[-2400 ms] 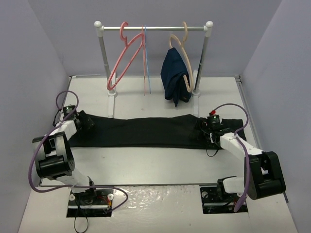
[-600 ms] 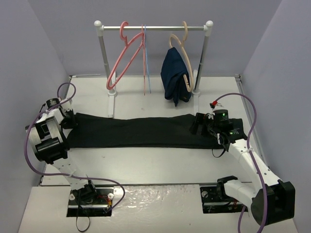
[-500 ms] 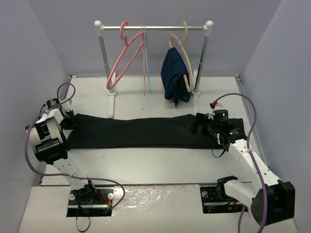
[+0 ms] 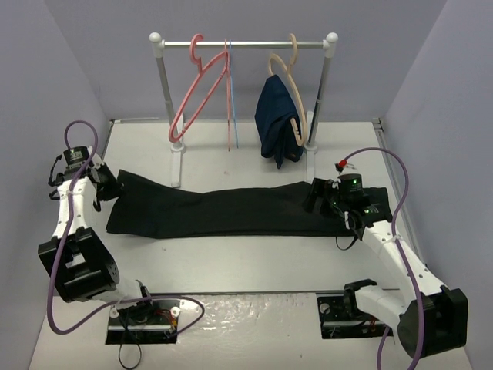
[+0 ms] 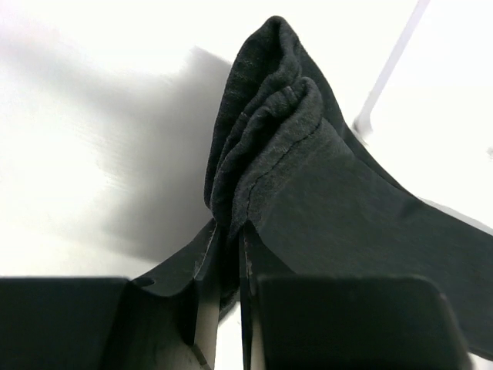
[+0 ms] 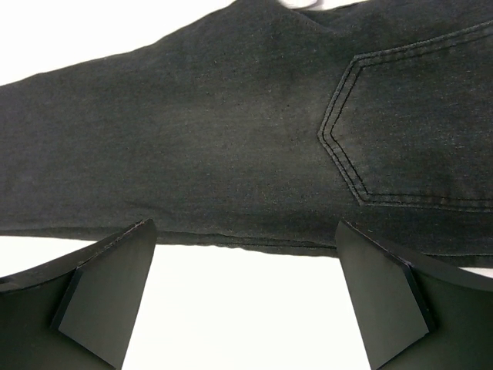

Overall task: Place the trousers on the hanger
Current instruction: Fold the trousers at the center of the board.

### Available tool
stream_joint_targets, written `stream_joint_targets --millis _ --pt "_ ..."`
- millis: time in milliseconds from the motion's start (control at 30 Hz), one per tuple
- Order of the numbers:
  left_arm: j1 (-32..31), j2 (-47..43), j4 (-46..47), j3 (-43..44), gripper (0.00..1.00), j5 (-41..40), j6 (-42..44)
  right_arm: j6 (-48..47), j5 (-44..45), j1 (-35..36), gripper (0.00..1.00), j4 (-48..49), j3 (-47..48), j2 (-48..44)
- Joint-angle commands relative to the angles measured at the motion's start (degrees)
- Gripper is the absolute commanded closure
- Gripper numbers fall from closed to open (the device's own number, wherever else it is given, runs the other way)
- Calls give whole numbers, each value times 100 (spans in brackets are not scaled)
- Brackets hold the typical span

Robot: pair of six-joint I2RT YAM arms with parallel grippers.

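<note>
Two grippers sit at opposite ends of the garment, and they are in different states. The left gripper (image 5: pixel 229 250) is pinched together on a bunched fold of the trousers (image 5: pixel 293 154) at the hem end. Its wrist view shows that fold standing up off the surface (image 5: pixel 92 139) in a peak (its shadow falls beside it). From above, this end lies at the left of the surface, and the black cloth runs rightward as a long flat band. The right gripper (image 6: pixel 245 308) has its jaws wide apart and holds nothing. It is poised over a long edge of the waist end, near a stitched back pocket (image 6: pixel 416 131). The salmon-pink hanger (image 4: pixel 196 91) hangs by its hook on the rail (image 4: pixel 243 45) at the far side, well apart from the trousers.

The step in hand looks like the pick-up, with one end secured and the other not yet taken. The next move probably calls for the right gripper to come down and close on the waist edge, catching every layer. Both arms could then raise the cloth evenly toward the hanger's lower bar, which hangs free and may swing.
</note>
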Motion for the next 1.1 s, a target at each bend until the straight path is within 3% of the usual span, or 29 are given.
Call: stream_joint_targets --millis 0,100,233,533,633,733,833,967,1067 --pt "-38 -665 -1012 656 100 -453 -712 86 166 69 0 16 394 55" --pt "-12 -698 -1908 1507 100 -929 -617 104 149 140 0 -96 523 124" --pt "102 -762 -2369 2393 100 -1020 -533 194 173 389 0 -157 659 237" --pt "300 -406 -3204 4216 100 -541 -436 582 744 1690 0 68 980 804" --pt "315 -293 -3313 4568 100 145 -500 729 902 2177 0 249 1118 1084" --pt "300 -246 -3198 4646 100 1317 -709 812 1052 2634 0 411 1382 1481" --pt "209 -456 -2713 4308 100 1867 -1112 770 1127 2901 0 450 1637 1718" --pt "-346 -821 -1855 3801 100 2308 -1728 631 1221 3016 0 473 1821 1840" --pt "-1014 -979 -1648 3721 100 2097 -1984 511 1221 3016 0 465 1929 1850"
